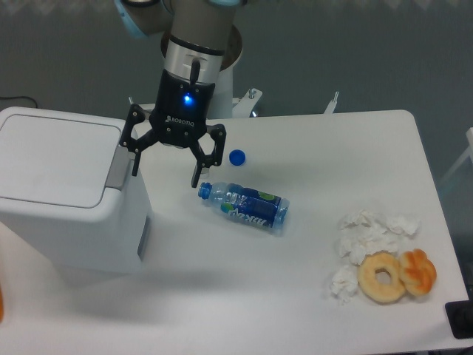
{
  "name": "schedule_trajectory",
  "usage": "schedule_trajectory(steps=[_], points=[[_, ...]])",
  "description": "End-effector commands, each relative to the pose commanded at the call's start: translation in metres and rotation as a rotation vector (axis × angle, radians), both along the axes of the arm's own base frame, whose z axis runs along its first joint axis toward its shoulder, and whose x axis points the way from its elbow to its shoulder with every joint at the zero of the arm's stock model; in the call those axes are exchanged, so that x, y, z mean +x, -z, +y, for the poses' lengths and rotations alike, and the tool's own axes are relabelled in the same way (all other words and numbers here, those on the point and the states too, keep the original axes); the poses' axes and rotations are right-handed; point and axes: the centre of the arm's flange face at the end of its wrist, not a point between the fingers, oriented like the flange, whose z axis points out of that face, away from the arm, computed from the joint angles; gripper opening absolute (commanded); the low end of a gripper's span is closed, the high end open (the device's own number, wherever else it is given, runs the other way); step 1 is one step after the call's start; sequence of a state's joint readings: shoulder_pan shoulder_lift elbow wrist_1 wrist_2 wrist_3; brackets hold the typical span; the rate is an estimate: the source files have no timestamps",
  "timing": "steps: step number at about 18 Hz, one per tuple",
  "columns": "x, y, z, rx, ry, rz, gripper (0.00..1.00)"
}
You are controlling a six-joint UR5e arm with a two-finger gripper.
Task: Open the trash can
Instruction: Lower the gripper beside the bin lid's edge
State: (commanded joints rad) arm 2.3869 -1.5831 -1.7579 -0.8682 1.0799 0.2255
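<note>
The trash can (63,192) is a large white boxy bin at the left of the table, its flat lid down and its grey push tab (117,168) on the right edge. My gripper (165,171) hangs open just right of the tab, fingers pointing down. One finger (134,163) is close beside the tab; whether they touch is unclear. Nothing is between the fingers.
A blue-labelled plastic bottle (245,206) lies on its side right of the gripper, with its blue cap (236,157) loose behind it. Crumpled white tissues (366,238) and two doughnuts (397,275) sit at the front right of the white table (295,310).
</note>
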Motion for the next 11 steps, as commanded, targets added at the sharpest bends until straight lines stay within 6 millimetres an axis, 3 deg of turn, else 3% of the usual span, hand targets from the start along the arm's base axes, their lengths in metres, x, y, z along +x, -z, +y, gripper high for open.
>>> schedule_trajectory(steps=[11], points=[[0.0072,0.0089,-0.0004,-0.014,0.01,-0.011,1.0]])
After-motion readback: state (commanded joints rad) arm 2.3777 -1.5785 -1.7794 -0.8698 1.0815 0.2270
